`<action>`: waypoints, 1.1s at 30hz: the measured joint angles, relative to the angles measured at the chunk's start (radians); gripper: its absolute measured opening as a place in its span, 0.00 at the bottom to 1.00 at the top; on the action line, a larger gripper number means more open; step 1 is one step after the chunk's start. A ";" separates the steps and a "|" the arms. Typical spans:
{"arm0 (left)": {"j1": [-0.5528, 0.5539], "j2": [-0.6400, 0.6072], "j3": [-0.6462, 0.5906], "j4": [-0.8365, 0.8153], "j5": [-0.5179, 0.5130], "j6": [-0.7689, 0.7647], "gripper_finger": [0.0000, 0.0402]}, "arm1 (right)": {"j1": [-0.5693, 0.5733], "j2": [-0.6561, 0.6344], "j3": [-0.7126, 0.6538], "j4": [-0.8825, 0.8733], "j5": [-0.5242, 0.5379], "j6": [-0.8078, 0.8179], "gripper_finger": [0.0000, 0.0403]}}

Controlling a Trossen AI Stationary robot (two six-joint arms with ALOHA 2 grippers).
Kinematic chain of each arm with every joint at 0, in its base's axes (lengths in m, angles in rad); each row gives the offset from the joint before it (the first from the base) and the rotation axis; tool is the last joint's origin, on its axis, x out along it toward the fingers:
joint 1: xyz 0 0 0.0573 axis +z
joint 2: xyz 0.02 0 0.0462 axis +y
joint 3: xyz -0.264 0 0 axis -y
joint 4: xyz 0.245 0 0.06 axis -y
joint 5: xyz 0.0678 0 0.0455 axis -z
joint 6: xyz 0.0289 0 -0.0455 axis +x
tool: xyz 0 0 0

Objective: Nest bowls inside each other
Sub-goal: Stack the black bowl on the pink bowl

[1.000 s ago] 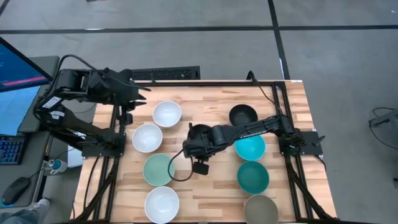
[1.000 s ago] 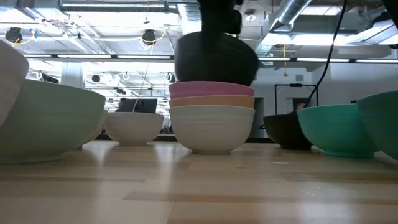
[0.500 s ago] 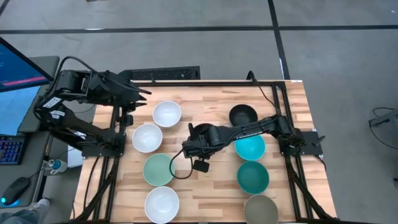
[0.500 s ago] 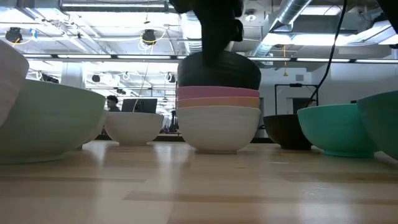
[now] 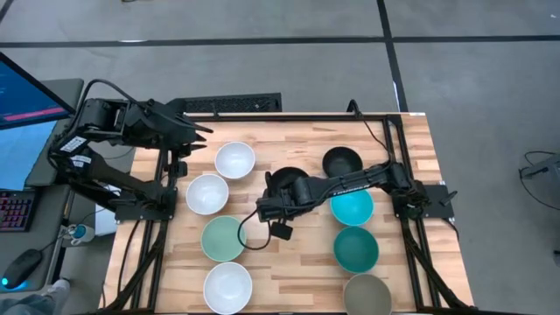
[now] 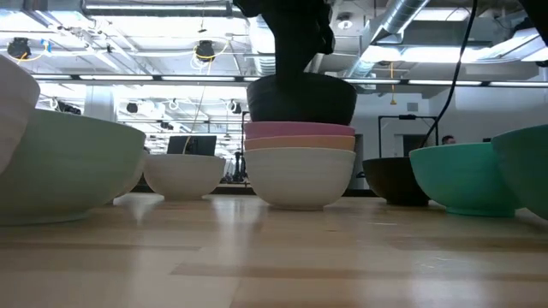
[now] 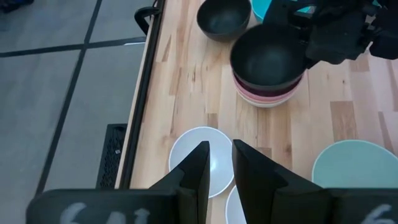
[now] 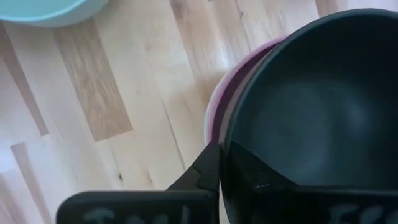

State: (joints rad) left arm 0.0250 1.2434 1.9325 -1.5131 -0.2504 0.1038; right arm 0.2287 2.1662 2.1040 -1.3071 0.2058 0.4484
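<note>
A black bowl sits on top of a stack at the table's middle: a white bowl under an orange one, then a pink bowl, with the black bowl resting inside the pink one. My right gripper is shut on the black bowl's near-side rim. My left gripper waits off the table's far-left corner with a narrow gap between its fingers, touching nothing. Loose bowls stand around: white, pale green, teal and another black one. My right gripper holds the black bowl by its rim, on the side nearest the table's near edge. One finger is inside the bowl and one finger outside, coming from above. The bowl sits upright with its bottom nested in the pink bowl.
Two more white bowls line the left side. A second teal bowl and a grey-olive bowl stand at the right near corner. Bare wood lies between the two columns, near of the stack.
My right gripper has moved down, still shut on the black bowl. The bowl was tilted just above the pink bowl and has levelled and sunk into it. The whole stack has slid a little toward the table's right.
</note>
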 joint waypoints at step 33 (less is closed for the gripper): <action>0.000 0.000 -0.001 0.001 0.002 -0.003 0.15 | 0.033 0.000 0.000 0.012 -0.021 0.115 0.07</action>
State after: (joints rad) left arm 0.0250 1.2434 1.9320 -1.5124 -0.2485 0.1003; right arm 0.2619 2.1658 2.1040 -1.2952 0.1846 0.5634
